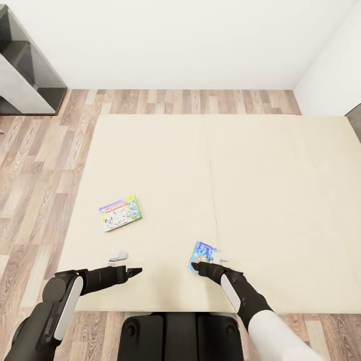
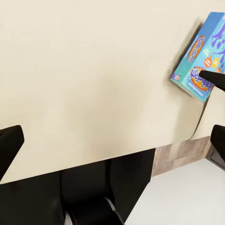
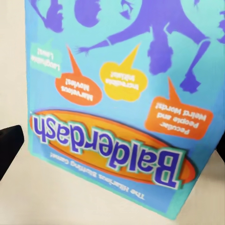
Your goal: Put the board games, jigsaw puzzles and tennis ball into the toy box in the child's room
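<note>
Two board games lie on the bed (image 1: 281, 200) in front of me: a yellow-green one (image 1: 120, 213) flat on the mattress off to my left, and a blue one (image 1: 202, 254) near the front edge, right at my right claw (image 1: 196, 265). That blue box (image 3: 122, 103) is the step in hand, as I judge it. Through my right wrist camera its cover looms close, with one dark fingertip (image 3: 8, 147) beside its lower edge, so I read the claw as spread, with nothing pinched yet. From my left wrist camera the same box (image 2: 199, 58) looks tipped up along one side, though I can't tell how far.

To do this well, I'd slide one finger under the raised edge, keep the other on top, and close on the rim squarely, not at a corner, so the thin box doesn't swivel.

My left claw (image 1: 134, 272) hovers spread over bare mattress, holding nothing.
</note>
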You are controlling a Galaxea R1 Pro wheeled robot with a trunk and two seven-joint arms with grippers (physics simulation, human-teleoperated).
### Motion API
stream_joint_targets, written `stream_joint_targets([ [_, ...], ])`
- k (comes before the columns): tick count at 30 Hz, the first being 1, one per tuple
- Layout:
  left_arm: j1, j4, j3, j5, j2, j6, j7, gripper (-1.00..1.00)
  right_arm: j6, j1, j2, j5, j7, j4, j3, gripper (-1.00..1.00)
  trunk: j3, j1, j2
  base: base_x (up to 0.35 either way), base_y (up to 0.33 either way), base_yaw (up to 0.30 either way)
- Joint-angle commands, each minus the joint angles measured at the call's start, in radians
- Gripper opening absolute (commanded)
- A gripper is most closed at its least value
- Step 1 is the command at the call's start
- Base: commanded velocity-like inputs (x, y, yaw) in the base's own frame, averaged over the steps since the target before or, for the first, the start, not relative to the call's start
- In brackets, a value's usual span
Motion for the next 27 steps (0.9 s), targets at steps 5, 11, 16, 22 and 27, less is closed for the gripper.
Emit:
stream_joint_targets([
  [5, 0.0, 0.0, 0.001, 0.004, 0.0, 0.007, -0.001, 1.0, 0.005, 0.0, 0.001, -0.004, 0.0, -0.001, 0.001, 1.0, -0.001, 0.001, -0.001, 0.0, 0.053, 0.0],
  [11, 0.0, -0.001, 0.001, 0.004, 0.0, 0.007, 0.0, 1.0, 0.005, 0.0, 0.001, -0.004, 0.0, -0.001, 0.001, 1.0, -0.001, 0.001, -0.001, 0.0, 0.009, 0.0],
  [16, 0.0, -0.001, 0.001, 0.004, 0.0, 0.007, 0.0, 1.0, 0.005, 0.0, 0.001, -0.004, 0.0, 0.0, 0.001, 1.0, -0.001, 0.001, -0.001, 0.0, 0.001, 0.0],
  [22, 0.0, 0.0, 0.001, 0.004, 0.0, 0.007, 0.0, 1.0, 0.005, 0.0, 0.001, -0.004, 0.0, 0.0, 0.001, 1.0, -0.001, 0.001, -0.001, 0.0, 0.0, 0.0],
  [27, 0.0, -0.001, 0.001, 0.004, 0.0, 0.007, 0.0, 1.0, 0.003, 0.0, 0.001, -0.004, 0.0, -0.001, 0.001, 1.0, -0.001, 0.001, -0.001, 0.0, 0.0, 0.0],
])
